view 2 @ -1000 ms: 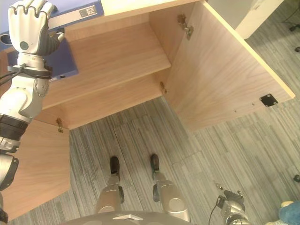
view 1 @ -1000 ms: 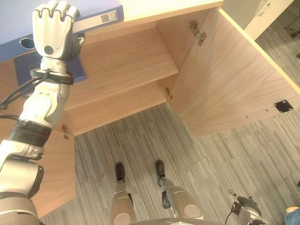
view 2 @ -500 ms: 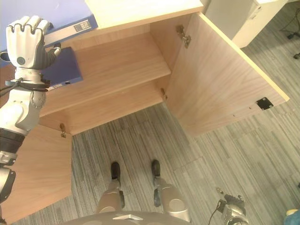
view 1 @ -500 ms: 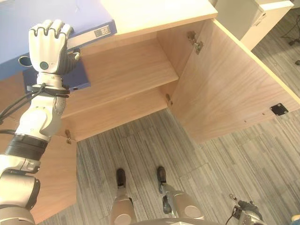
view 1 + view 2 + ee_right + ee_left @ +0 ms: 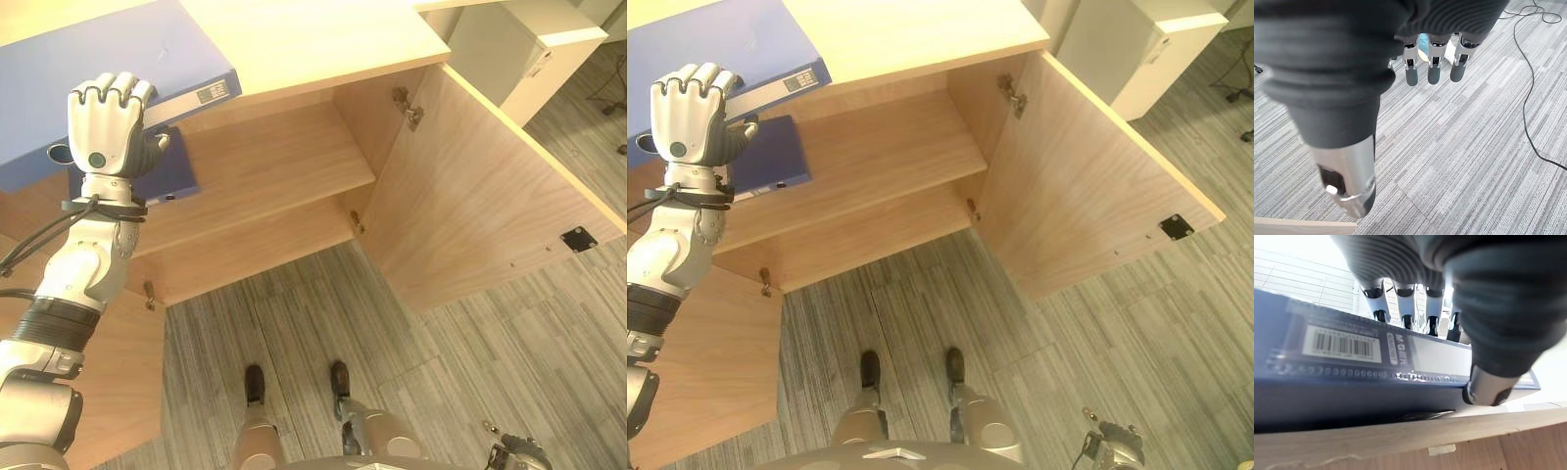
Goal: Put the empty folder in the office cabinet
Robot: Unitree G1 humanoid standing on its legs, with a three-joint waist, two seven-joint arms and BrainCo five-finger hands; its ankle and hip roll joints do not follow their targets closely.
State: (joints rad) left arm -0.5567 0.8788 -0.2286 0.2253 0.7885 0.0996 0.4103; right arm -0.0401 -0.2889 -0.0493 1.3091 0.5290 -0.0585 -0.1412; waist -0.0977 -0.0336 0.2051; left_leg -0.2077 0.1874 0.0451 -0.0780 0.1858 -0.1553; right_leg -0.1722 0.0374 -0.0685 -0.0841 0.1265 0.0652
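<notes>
Right now my left hand [image 5: 106, 122] is clamped on the blue folder [image 5: 59, 83] that lies flat on top of the office cabinet [image 5: 323, 44], its spine overhanging the front edge. My fingers [image 5: 1403, 308] curl over the upper cover and my thumb [image 5: 1488, 387] presses the labelled spine from the front, so the grip sits near the middle of the spine. A second blue folder [image 5: 769, 157] already lies on the upper shelf [image 5: 872, 152] just below. My right hand [image 5: 1432, 66] hangs low by my side over the carpet, fingers loose, holding nothing.

I judge the folder to be light, being empty, and stiff across its boards, so it should move as one rigid slab without sagging. The covers look smooth and probably slippery against my fingertips, and an empty binder's front board may flap open if I hold only one cover. The spine is the safest place to hold: it is the thickest and firmest part. With one hand near the middle, either end may swing as it comes off the top.
</notes>
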